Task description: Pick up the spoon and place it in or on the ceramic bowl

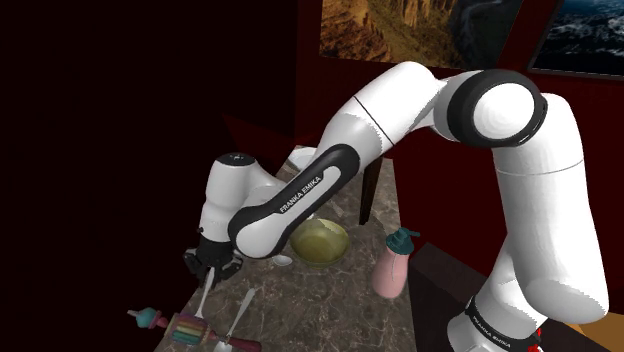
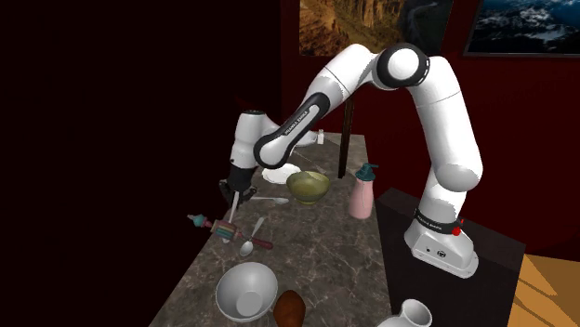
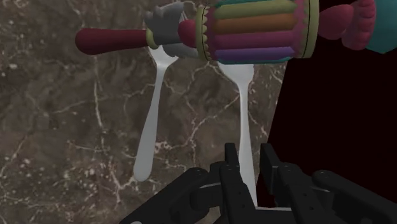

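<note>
We have the gripper (image 3: 248, 170) pinched narrowly on the spoon (image 3: 245, 114) handle. The lift and carry to the green bowl (image 1: 320, 242), two o'clock of it in the shoulder view, are not yet done.

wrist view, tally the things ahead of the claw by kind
spoons: 2 (clasped spoon in the claw, loose spoon lying beside it)
striped roller toy with a dark red handle: 1
total: 3
</note>
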Action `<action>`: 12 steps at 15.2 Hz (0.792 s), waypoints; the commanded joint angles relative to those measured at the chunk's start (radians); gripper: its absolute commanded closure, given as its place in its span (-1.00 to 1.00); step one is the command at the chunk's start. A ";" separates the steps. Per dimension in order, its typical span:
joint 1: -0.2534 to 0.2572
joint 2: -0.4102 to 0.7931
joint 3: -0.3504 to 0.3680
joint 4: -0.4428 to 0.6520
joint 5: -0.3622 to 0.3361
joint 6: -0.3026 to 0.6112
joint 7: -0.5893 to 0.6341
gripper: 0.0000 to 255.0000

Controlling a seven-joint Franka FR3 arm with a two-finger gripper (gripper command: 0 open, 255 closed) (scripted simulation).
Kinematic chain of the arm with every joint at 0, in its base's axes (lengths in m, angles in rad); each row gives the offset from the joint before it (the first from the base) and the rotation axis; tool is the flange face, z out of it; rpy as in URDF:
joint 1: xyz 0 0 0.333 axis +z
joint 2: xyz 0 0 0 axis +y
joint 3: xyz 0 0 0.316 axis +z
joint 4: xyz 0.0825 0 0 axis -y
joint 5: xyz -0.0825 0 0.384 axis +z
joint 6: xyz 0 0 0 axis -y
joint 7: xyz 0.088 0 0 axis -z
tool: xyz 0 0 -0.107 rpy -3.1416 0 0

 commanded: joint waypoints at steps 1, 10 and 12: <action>-0.008 -0.021 0.009 -0.002 0.010 -0.019 -0.004 1.00; -0.033 -0.098 0.040 0.018 0.049 -0.112 -0.019 1.00; -0.038 -0.114 0.046 0.025 0.057 -0.134 -0.022 1.00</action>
